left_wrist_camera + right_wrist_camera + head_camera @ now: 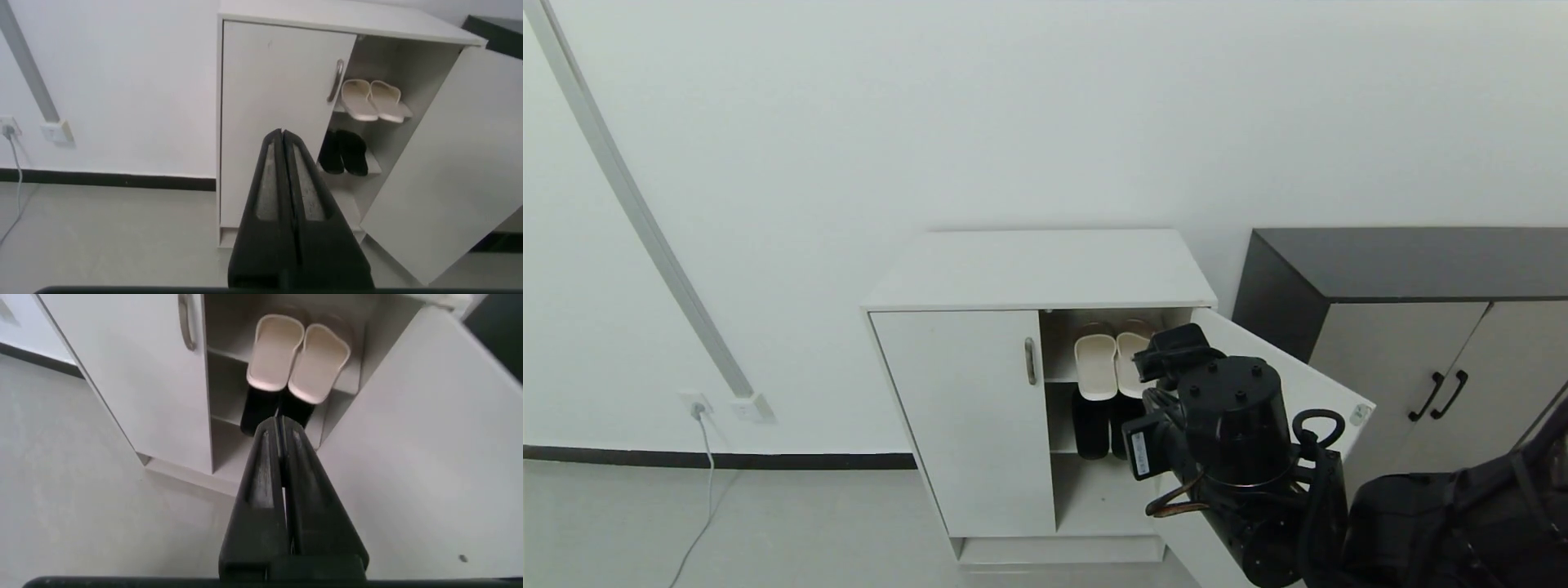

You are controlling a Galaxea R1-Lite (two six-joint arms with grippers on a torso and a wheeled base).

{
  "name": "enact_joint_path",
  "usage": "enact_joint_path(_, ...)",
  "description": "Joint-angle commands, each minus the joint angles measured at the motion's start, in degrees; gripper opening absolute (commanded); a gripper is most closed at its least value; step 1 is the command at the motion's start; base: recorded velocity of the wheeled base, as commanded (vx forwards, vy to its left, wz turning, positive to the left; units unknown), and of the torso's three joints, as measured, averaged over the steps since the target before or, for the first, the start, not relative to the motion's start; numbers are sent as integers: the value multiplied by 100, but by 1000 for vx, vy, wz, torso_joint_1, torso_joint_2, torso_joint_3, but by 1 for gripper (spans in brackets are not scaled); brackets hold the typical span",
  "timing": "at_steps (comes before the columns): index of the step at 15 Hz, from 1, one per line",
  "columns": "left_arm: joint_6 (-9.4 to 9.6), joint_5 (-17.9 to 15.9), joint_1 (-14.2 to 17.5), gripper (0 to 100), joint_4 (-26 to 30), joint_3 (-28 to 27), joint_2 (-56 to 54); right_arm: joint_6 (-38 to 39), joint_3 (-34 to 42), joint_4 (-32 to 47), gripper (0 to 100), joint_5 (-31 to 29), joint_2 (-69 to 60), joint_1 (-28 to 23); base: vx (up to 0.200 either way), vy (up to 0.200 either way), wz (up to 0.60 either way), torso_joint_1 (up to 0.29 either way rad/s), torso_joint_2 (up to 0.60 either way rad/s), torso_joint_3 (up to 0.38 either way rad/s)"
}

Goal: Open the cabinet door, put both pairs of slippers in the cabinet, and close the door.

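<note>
A white cabinet stands against the wall with its left door shut and its right door swung open. A beige pair of slippers lies on the upper shelf, and a black pair on the shelf below. My right arm hangs in front of the open compartment. My right gripper is shut and empty, a short way before the beige slippers and black slippers. My left gripper is shut and empty, farther back, facing the shut door.
A grey cabinet with a dark top stands close on the right of the open door. A wall socket with a cable and a slanted grey conduit are on the left. Bare floor lies left of the cabinet.
</note>
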Motion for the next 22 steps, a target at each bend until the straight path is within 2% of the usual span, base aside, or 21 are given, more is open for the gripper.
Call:
enact_joint_path(1, 1, 4, 1, 0, 0, 1, -1, 1, -5, -7, 0, 0, 11, 3, 0, 0, 0, 256, -593, -330)
enact_joint_path(8, 1, -5, 1, 0, 0, 1, -1, -113, 100, -359, 0, 0, 2, -14, 0, 0, 0, 214, -470, -256)
enact_joint_path(13, 1, -5, 1, 0, 0, 1, -1, -148, 127, -368, 0, 0, 20, -23, 0, 0, 0, 4, -12, -7)
enact_joint_path(19, 1, -5, 1, 0, 9, 1, -1, -157, 127, -368, 0, 8, 20, -49, 0, 0, -600, 6, 2, 2)
enact_joint_path(22, 1, -5, 1, 0, 0, 1, -1, -166, 118, -482, 0, 8, 46, -120, 0, 0, 0, 0, 0, 0)
